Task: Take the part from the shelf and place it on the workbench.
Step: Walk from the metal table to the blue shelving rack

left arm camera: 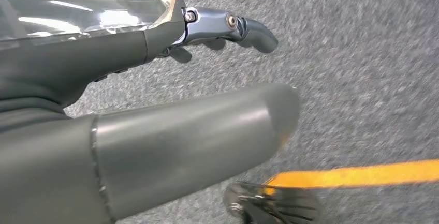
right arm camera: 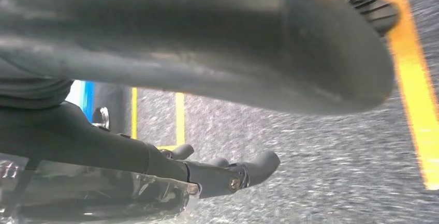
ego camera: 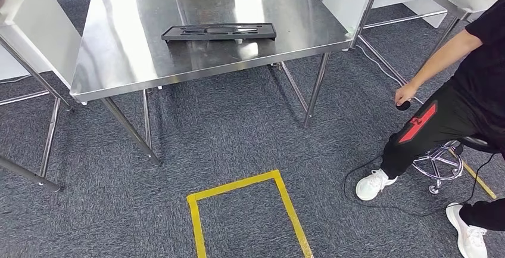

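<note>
**Part on desk, both hands empty**

The black part [ego camera: 219, 31] lay flat near the middle of the steel desk [ego camera: 119, 61]. The left hand [left arm camera: 155, 79] and right hand [right arm camera: 171, 105] hung over grey carpet [ego camera: 238, 133], fingers apart, holding nothing. A seated person [ego camera: 464, 103] was beside the desk.

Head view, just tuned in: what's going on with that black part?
The black part lies flat on the steel workbench, with nothing touching it. Both wrist views look down at grey carpet: the left hand and right hand hang with nothing in them. A person sits on a stool at the right, holding a small dark object.
</note>
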Robot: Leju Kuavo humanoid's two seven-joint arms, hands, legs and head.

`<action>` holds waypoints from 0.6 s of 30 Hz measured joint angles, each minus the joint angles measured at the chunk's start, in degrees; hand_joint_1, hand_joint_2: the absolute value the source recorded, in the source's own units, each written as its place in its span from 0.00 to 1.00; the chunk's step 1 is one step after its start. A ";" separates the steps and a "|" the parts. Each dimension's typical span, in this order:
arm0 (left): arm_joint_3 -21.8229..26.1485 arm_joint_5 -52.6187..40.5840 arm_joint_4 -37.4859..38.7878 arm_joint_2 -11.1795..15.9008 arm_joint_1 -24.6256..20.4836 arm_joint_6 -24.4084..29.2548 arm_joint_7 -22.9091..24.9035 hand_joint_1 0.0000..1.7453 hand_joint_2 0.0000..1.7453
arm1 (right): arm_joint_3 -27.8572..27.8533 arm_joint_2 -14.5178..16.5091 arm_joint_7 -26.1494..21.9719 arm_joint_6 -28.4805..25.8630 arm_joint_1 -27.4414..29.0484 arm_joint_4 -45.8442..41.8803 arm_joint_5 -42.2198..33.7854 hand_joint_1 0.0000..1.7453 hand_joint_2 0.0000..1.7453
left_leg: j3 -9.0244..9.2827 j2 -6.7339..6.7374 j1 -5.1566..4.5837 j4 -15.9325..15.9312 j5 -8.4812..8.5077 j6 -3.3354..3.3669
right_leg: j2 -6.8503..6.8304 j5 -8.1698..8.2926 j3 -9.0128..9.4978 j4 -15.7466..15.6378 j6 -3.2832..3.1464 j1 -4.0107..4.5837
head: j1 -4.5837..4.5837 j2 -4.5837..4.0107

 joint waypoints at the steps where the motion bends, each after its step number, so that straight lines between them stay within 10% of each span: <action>1: -0.01 -0.02 0.00 0.01 0.05 0.00 0.00 0.00 0.00 | 0.00 0.03 -0.01 0.00 0.00 0.00 0.01 0.00 0.00 | -0.23 -0.04 0.00 3.52 -1.35 -0.07 | -0.06 0.67 -0.92 0.26 -0.11 0.21 | -0.04 0.00; 4: -0.04 -0.10 -0.01 0.06 0.04 0.05 0.02 0.00 0.00 | 0.00 0.05 -0.03 -0.07 -0.03 0.00 0.04 0.00 0.00 | 3.33 -0.11 -0.02 4.93 1.94 0.38 | -0.12 2.22 -4.21 1.87 0.03 0.64 | -0.08 0.00; 7: -0.24 -0.48 -0.17 0.22 -0.17 -0.16 -0.09 0.00 0.00 | 0.09 0.22 -0.44 -0.60 -0.05 0.00 0.49 0.00 0.00 | 11.97 -0.48 -0.36 -6.48 1.28 1.56 | -0.10 3.19 -6.45 3.17 0.57 0.83 | -0.06 0.00; 9: -0.46 -0.76 -0.26 0.34 -0.34 -1.48 -0.46 0.00 0.00 | 0.21 0.34 -0.94 -0.88 -0.14 0.00 0.80 0.00 0.00 | 14.42 -0.51 -0.83 -11.02 -0.46 1.98 | -0.19 4.00 -6.93 3.22 1.31 0.76 | -0.05 0.00; 12: -0.58 -0.79 -0.26 0.28 -0.37 -2.84 -0.81 0.00 0.00 | 0.25 0.30 -1.82 -0.69 -0.14 0.06 0.70 0.00 0.00 | 13.38 0.03 -0.92 -12.41 1.33 2.61 | -0.04 4.10 -8.44 4.12 2.18 0.77 | -0.02 0.00; 16: -0.60 -0.73 -0.27 0.11 -0.32 -2.25 -0.89 0.00 0.00 | 0.25 0.34 -2.42 -0.55 0.15 0.14 0.85 0.00 0.00 | 10.54 1.35 -0.58 -12.86 3.93 2.97 | 0.53 -3.18 -13.28 16.41 2.20 0.14 | 0.43 0.00; 18: -0.60 -0.74 -0.26 -0.10 -0.27 -2.02 -0.89 0.00 0.00 | 0.26 0.28 -2.44 -0.58 0.29 0.16 1.10 0.00 0.00 | 9.30 2.34 -0.38 -12.71 4.82 2.52 | 0.49 -3.99 -12.04 17.52 3.37 -0.36 | 0.48 0.00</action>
